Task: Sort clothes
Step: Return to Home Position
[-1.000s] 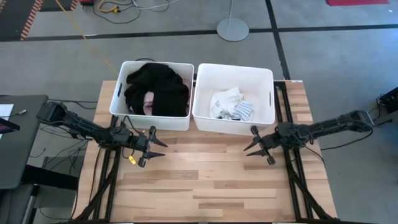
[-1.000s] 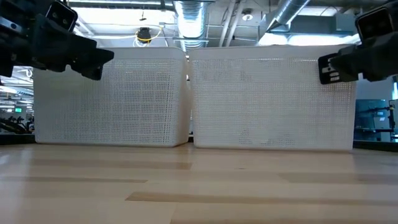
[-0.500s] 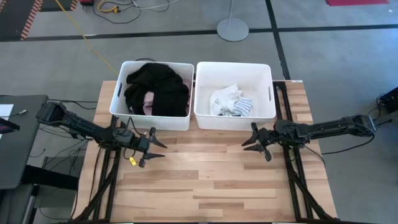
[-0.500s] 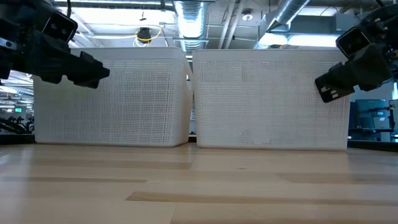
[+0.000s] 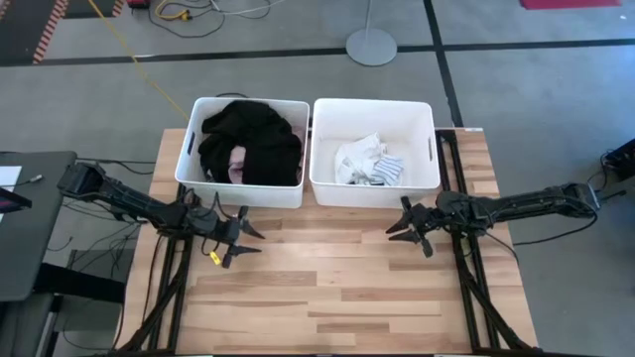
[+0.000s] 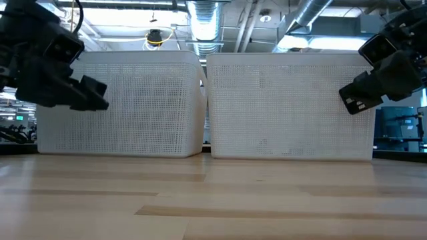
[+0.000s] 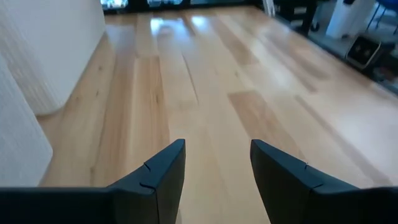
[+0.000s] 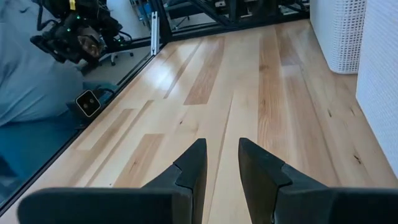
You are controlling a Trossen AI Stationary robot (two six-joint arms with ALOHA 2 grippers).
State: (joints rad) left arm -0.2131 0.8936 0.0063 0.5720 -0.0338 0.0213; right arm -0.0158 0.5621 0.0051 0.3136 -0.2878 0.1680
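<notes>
Clothes all down inside the two bins. From the high view: left bin [image 5: 238,195] at 11 o'clock of the table [image 5: 337,293], heaped with a black garment [image 5: 253,137], and a patch of pink garment [image 5: 237,165] peeking out at the heap's 6 o'clock. Right bin [image 5: 372,197] at 1 o'clock, hard up beside its neighbour, with a crumpled white sock [image 5: 357,159] and a striped sock [image 5: 391,171] just at the white one's 4 o'clock.

Left gripper [image 5: 254,241] at 9 o'clock over bare wood, just off the left bin's front wall, pointing toward 3 o'clock. Right gripper [image 5: 394,227] at 3 o'clock, just in front of the right bin, pointing back toward 9 o'clock. Well apart from each other.

Low view blind to the laundry: only two white mesh walls side by side, with a dark gripper hanging clear of the wood before each.

Best word on the claws from the wrist views. Left fingers [image 7: 163,174] parted wide over bare planks, gripping nothing. Right fingers [image 8: 189,168] parted by a narrower gap, likewise empty. Caught by the right wrist view too: the left arm [image 8: 74,34] far off across the wood.
</notes>
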